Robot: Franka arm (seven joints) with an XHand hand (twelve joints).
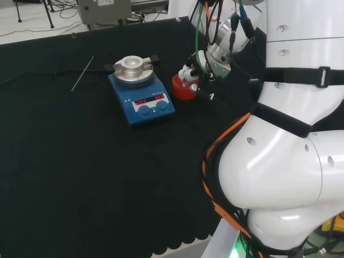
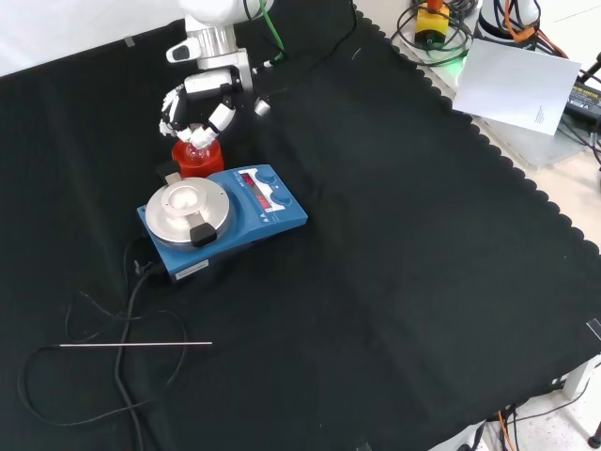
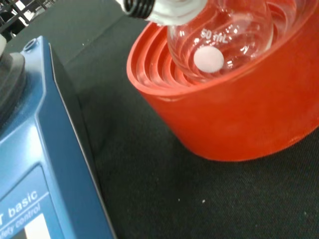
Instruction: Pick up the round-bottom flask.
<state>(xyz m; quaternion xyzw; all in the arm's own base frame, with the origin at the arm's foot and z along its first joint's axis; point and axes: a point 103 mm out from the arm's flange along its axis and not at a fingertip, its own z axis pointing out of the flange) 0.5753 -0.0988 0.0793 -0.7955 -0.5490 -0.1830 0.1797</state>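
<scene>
A clear round-bottom flask [image 3: 224,35] sits in a red ribbed stand [image 3: 239,119] on the black cloth, just beside a blue stirrer plate. In the front view the hand [image 2: 211,85] reaches down over the stand [image 2: 197,162], and its fingers [image 2: 173,103] and thumb curl in on both sides of the flask's top [image 2: 197,141]. In the wrist view a white fingertip [image 3: 172,10] lies against the glass near the neck. In the head view the hand [image 1: 203,65] covers the flask above the stand [image 1: 183,90].
The blue stirrer plate [image 2: 225,216] with its round metal top stands close against the stand, also seen in the head view [image 1: 142,95]. A thin metal rod [image 2: 136,345] and a black cable [image 2: 122,376] lie on the cloth beyond the plate.
</scene>
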